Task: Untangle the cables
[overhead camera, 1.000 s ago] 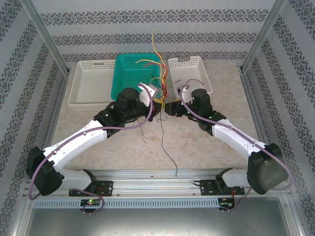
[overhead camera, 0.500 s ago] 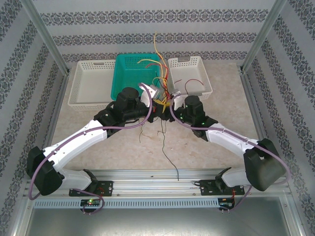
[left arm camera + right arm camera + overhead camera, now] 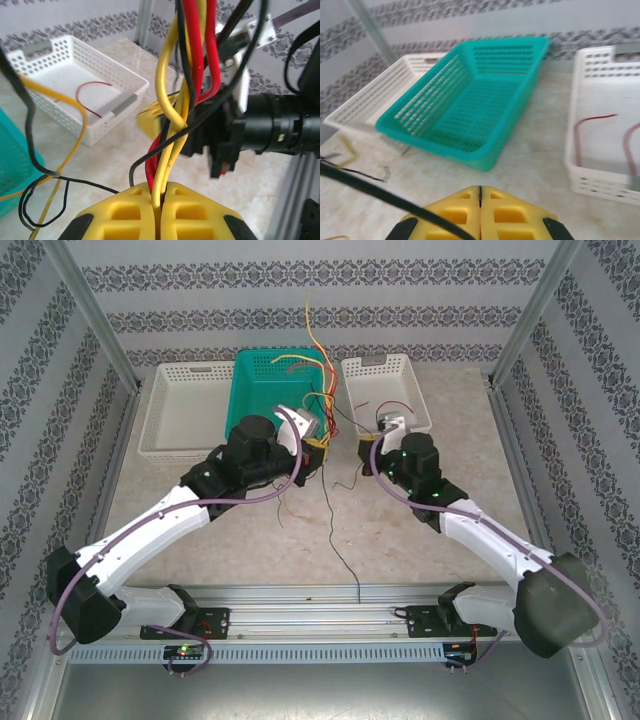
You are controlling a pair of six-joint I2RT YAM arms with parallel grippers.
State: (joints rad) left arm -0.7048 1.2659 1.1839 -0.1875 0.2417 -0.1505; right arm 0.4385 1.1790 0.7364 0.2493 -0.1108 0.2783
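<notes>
On a beige table point(image 3: 420, 550) between patterned walls point(image 3: 320, 280), the left tool point(image 3: 159, 192) pinches the cables point(image 3: 192, 55), the right tool point(image 3: 480, 192) pressed together.

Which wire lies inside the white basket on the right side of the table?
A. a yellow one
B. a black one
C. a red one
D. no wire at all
C: a thin red wire curves across the floor of the right white basket.
</notes>
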